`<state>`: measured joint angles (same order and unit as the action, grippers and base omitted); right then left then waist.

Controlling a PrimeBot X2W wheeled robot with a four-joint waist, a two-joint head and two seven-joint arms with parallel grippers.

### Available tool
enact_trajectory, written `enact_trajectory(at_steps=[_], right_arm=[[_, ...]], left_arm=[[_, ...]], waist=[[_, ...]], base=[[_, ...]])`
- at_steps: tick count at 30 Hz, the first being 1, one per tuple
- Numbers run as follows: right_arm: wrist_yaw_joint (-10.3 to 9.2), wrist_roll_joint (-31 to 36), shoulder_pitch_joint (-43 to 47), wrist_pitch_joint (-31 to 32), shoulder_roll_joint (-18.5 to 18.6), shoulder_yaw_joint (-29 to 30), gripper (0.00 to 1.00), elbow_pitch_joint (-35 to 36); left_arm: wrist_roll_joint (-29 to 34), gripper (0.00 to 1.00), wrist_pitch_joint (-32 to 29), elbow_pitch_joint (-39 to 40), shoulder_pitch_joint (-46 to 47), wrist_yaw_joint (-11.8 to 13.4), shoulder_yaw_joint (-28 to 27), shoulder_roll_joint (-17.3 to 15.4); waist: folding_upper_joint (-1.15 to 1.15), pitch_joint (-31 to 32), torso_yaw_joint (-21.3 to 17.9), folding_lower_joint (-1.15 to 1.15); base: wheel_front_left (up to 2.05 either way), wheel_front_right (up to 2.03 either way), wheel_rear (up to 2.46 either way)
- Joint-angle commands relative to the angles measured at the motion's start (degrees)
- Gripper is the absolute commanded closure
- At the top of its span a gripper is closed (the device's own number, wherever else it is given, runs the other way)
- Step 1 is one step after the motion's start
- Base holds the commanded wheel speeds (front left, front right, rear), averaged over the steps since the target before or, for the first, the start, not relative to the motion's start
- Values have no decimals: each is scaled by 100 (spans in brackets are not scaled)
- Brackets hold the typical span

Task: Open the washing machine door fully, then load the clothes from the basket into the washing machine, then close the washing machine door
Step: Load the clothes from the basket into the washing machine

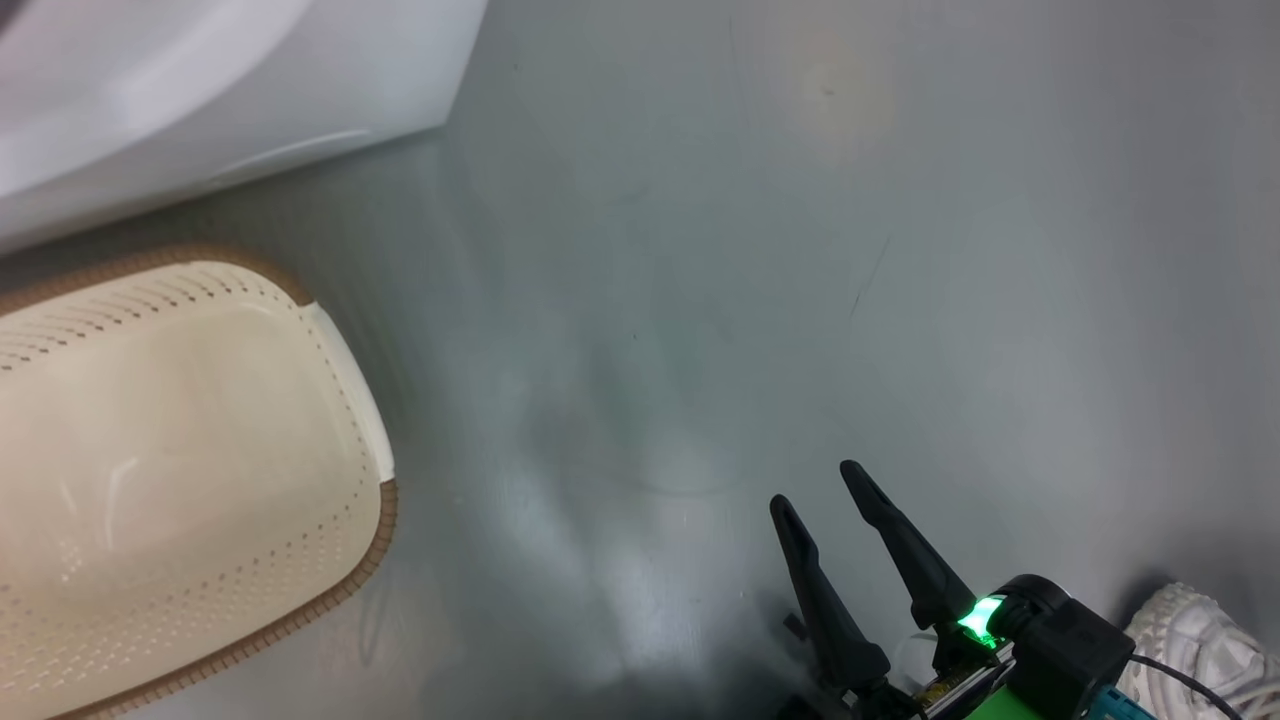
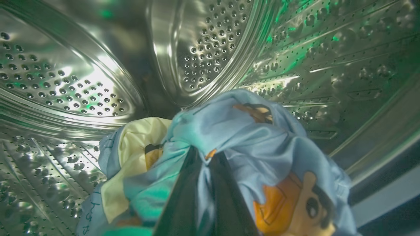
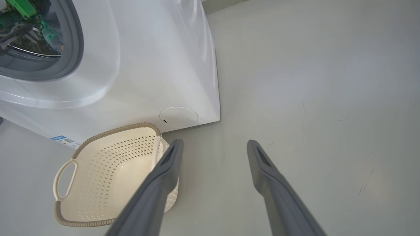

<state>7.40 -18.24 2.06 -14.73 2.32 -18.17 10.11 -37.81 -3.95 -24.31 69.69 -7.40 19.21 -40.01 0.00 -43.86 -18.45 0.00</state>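
Two dark fingers of the right pincer stand wide apart in the head view, above grey floor, well right of the cream perforated plastic basket beside the white washing machine. Left wrist view: the left pincer clamps light-blue cartoon-printed clothes inside the perforated steel drum. Right wrist view: the basket's bare bottom, the machine's round white flap.
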Motion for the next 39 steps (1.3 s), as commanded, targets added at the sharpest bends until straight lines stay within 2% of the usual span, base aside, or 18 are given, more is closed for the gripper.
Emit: enact_trajectory(at_steps=[1, 6, 12, 18, 23, 24, 25, 34, 39], right_arm=[[9, -51, 30, -27, 55, -171, 0, 126], [9, -112, 84, -27, 55, -279, 0, 145], [9, -187, 137, -27, 55, -423, 0, 178], [9, -229, 168, -27, 55, -464, 0, 182], [9, -240, 134, -27, 55, -456, 0, 183], [9, -243, 121, -27, 55, -453, 0, 183], [9, -247, 109, -27, 55, -448, 0, 183], [9, -243, 34, -27, 55, -365, 0, 144], [9, -186, -65, -27, 55, -305, 0, 72]], left_arm=[[-47, 100, 45, 107, 141, -9, -151, -371], [28, 100, 548, 237, 384, -9, -83, -577], [434, 100, 1561, 244, 732, 57, -224, -703], [534, 100, 1787, -27, 872, 46, -262, -692], [405, 100, 1688, -316, 781, 19, -96, -665], [339, 53, 1625, -379, 759, 16, -82, -651], [319, 0, 1620, -408, 751, 13, -61, -659], [175, 0, 1528, -562, 696, 0, 139, -629], [41, 0, 1590, -594, 661, -2, 204, -453]], waist=[[0, -133, -39, 0], [0, -297, -143, 0], [0, -378, -266, 0], [0, -368, -322, 0], [0, -378, -303, 0], [0, -379, -298, 0], [0, -378, -294, 0], [0, -336, -169, 0], [0, -227, -26, 0]], base=[[0, 0, 0], [0, 0, 0], [0, 0, 0], [0, 0, 0], [0, 0, 0], [0, 0, 0], [0, 0, 0], [0, 0, 0], [0, 0, 0]])
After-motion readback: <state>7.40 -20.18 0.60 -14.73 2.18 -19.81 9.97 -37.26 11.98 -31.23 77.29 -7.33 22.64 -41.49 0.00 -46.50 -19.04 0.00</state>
